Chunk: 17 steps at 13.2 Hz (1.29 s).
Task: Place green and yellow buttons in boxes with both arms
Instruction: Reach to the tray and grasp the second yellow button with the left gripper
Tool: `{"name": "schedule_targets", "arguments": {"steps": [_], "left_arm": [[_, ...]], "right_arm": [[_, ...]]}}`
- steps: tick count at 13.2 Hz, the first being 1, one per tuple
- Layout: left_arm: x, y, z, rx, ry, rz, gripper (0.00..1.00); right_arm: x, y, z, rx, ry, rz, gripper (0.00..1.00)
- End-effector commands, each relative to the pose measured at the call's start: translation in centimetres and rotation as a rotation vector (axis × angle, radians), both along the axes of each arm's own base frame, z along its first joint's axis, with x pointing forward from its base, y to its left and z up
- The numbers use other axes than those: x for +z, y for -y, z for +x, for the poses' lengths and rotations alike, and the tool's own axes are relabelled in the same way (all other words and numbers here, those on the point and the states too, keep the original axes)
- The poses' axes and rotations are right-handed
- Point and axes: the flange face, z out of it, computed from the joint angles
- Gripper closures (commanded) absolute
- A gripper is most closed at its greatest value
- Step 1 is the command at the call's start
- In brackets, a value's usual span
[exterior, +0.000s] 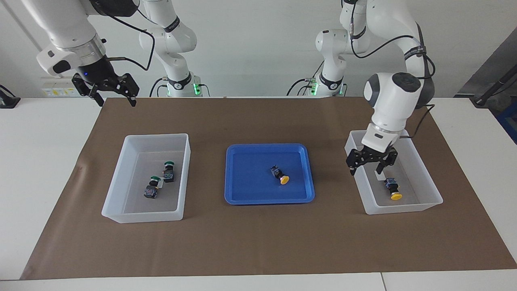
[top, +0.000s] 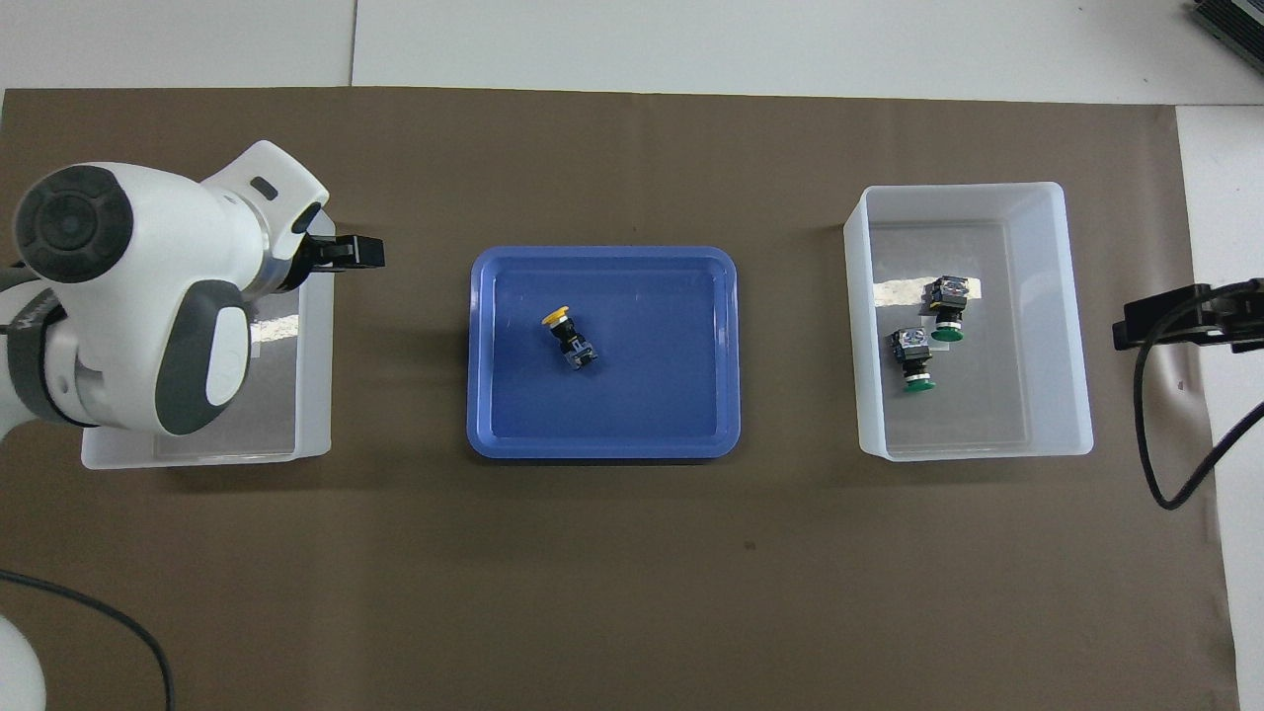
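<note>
One yellow button (exterior: 279,175) left, lying on its side in the blue tray (exterior: 242,194), cap pointing away from the robots. Left gripper (exterior: 372,166), open and empty over the box (exterior: 424,204) holding the other yellow button (exterior: 392,188), hangs closer than the open, raised right gripper (exterior: 114,99).

A robotics lab: two white arms (exterior: 387,101) bolted at a white table (exterior: 40,161), brown paper mat (exterior: 258,242) spread under plastic bins (exterior: 147,178) and a blue tray (exterior: 268,198), bare white wall, trailing black cables (top: 1175,434).
</note>
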Motion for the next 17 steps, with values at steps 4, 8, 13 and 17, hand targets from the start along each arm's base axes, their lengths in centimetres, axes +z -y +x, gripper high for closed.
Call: {"name": "schedule_targets", "arguments": {"steps": [4, 8, 13, 17], "left_arm": [[-3.0, 13.4, -4.8, 0.221, -0.025, -0.088, 0.0], [-8.6, 19.5, -7.1, 0.247, -0.046, -0.12, 0.0], [-12.8, 21.0, -9.9, 0.234, -0.048, -0.137, 0.2], [-12.4, 20.3, -9.1, 0.235, -0.03, -0.145, 1.0]], "right_arm": [[0.3, -0.7, -0.6, 0.03, -0.002, 0.022, 0.0], [0.3, -0.7, -0.6, 0.03, -0.002, 0.022, 0.0], [0.3, -0.7, -0.6, 0.029, -0.002, 0.022, 0.0], [0.4, -0.7, -0.6, 0.029, 0.0, 0.022, 0.0]]}}
